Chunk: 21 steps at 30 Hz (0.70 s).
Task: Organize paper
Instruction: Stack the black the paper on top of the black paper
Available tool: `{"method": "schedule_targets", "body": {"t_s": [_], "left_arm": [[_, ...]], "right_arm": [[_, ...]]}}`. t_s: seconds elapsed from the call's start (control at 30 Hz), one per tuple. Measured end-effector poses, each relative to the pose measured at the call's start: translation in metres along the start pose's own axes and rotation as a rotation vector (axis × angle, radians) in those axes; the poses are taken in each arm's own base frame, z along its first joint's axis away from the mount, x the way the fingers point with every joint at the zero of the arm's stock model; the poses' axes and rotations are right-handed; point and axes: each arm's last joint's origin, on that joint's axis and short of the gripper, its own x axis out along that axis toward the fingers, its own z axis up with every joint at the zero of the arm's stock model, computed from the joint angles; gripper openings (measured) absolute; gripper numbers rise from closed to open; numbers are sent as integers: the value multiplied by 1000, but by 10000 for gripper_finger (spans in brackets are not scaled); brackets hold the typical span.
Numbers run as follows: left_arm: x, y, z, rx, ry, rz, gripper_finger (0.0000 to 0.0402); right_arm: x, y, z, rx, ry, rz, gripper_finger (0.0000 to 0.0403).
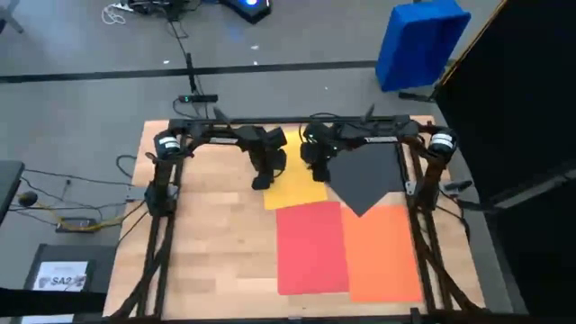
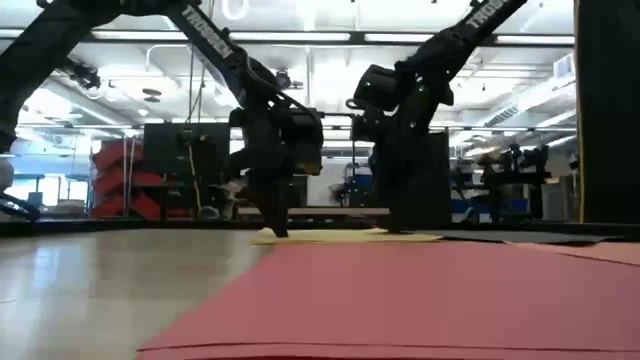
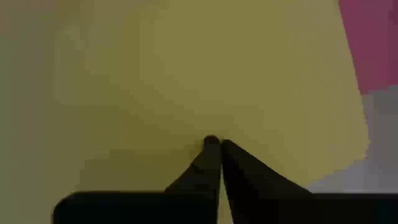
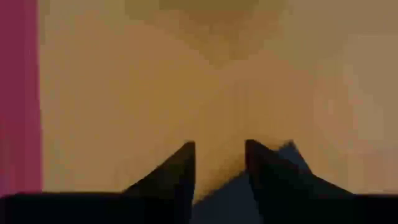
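**Paper sorting: left arm down on the yellow sheet**

The table (image 1: 207, 243) carries four sheets. The orange sheet (image 1: 382, 252) and red sheet (image 1: 310, 247) lie side by side toward the near edge. The dark grey sheet (image 1: 367, 173) sits skewed at the far right, overlapping the yellow sheet (image 1: 292, 191), which lies between the two arms.

The left gripper (image 1: 261, 183) has its fingers closed together, tips pressed on the yellow sheet's left edge. The right gripper (image 1: 320, 173) stands part open above the yellow sheet beside the grey one; no grasp is evident.

Assessment: the yellow sheet is being positioned. The next move likely calls for sliding it clear while keeping it flat.
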Motion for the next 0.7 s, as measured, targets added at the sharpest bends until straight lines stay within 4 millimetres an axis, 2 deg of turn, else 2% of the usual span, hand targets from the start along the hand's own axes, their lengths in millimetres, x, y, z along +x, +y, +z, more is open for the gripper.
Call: {"method": "schedule_targets", "body": {"t_s": [0.13,0.33,0.7], "left_arm": [[0,0,0,-1,2,2,0],[0,0,0,-3,3,5,0],[0,1,1,-1,-5,7,0]], "right_arm": [[19,4,-4,-1,50,13,114],[32,-1,-15,26,140,-41,114],[25,-37,-33,267,171,-154,114]]}}
